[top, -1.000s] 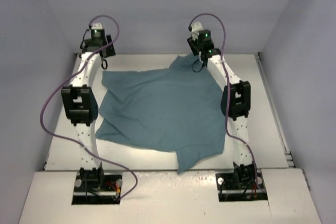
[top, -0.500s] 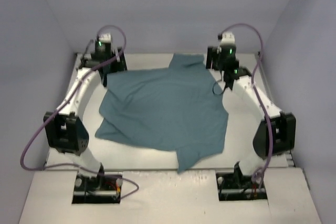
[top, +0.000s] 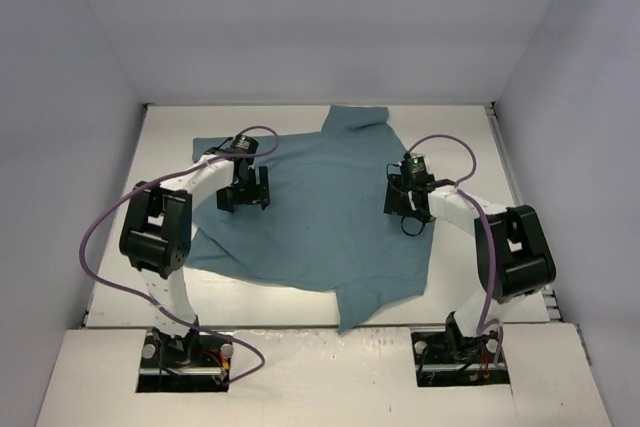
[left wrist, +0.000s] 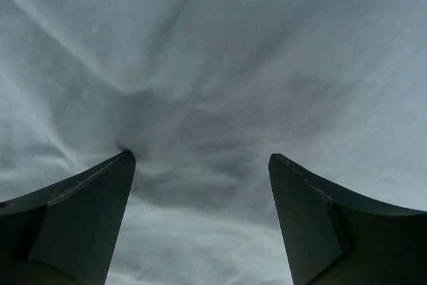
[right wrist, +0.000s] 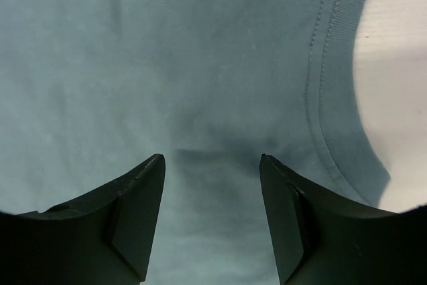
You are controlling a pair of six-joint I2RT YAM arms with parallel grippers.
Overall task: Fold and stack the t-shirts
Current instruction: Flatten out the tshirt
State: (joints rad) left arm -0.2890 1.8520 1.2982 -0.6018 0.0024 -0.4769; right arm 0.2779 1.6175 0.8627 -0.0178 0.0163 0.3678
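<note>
The teal t-shirt (top: pixel 320 212) lies spread out and wrinkled on the white table, one sleeve at the back centre and one at the front. My left gripper (top: pixel 245 197) is open, fingertips down on the shirt's left part; the left wrist view shows creased cloth (left wrist: pixel 200 85) between the dark fingers (left wrist: pixel 80 205). My right gripper (top: pixel 408 205) is open over the shirt's right side, close to its edge. The right wrist view shows the cloth (right wrist: pixel 200 65) with a stitched hem (right wrist: pixel 320 85) and bare table (right wrist: pixel 400 85) to the right.
The white table (top: pixel 510 197) is boxed in by pale walls at the left, back and right. Purple cables loop from both arms. The arm bases sit at the near edge.
Both arms have swung from the back corners of the table inward and down onto the shirt. The shirt's outline has hardly changed.
</note>
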